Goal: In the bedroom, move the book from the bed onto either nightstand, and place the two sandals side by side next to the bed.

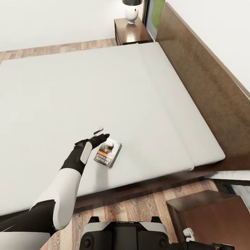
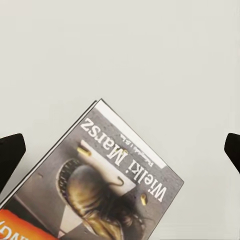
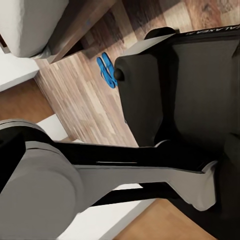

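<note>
The book (image 1: 108, 154) is seen flat on the bed (image 1: 104, 86), near its 6 o'clock edge. The left gripper (image 1: 100, 136) is held spread at the book's 11 o'clock, nothing grasped. Right gripper state cannot be told. Sandals (image 3: 106, 70) lie on the floor (image 3: 85, 100).

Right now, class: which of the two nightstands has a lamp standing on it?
The far nightstand beside the headboard; it carries a white lamp, while the near nightstand shows none.
</note>
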Motion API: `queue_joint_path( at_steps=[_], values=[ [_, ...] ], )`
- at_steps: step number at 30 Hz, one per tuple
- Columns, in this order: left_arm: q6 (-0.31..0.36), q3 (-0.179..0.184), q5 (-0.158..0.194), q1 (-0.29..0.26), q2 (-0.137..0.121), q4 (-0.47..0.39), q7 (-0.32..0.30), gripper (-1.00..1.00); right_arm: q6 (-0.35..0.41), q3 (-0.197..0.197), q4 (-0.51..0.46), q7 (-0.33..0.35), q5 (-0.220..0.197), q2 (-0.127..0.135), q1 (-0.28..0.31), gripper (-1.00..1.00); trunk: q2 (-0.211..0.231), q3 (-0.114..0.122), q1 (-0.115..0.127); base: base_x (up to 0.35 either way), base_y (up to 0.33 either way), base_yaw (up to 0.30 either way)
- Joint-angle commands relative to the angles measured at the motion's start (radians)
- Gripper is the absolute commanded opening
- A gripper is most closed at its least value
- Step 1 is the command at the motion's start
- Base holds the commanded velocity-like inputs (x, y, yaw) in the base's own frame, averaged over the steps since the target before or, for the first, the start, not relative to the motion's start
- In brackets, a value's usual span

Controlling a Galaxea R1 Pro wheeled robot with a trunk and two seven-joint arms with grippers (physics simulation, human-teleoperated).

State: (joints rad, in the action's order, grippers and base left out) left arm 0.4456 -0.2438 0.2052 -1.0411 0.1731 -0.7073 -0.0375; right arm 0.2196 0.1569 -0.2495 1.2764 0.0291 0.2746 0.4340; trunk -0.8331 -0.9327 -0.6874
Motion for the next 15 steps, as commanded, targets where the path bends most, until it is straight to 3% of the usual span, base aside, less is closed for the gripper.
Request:
queue_joint_path(
  at_steps=[1,15],
  values=[
    [0.007,-0.006,0.003,0.0,0.001,-0.001,-0.004,1.0,0.01,0.006,-0.001,0.004,0.003,0.0,0.0,1.0,-0.008,-0.004,-0.004,0.0,0.0,0.0],
    [0.007,-0.002,0.003,0.0,0.001,-0.001,-0.005,1.0,0.01,0.006,-0.001,0.004,0.003,-0.001,0.0,1.0,-0.106,-0.048,-0.058,0.0,0.0,0.0]
  ],
)
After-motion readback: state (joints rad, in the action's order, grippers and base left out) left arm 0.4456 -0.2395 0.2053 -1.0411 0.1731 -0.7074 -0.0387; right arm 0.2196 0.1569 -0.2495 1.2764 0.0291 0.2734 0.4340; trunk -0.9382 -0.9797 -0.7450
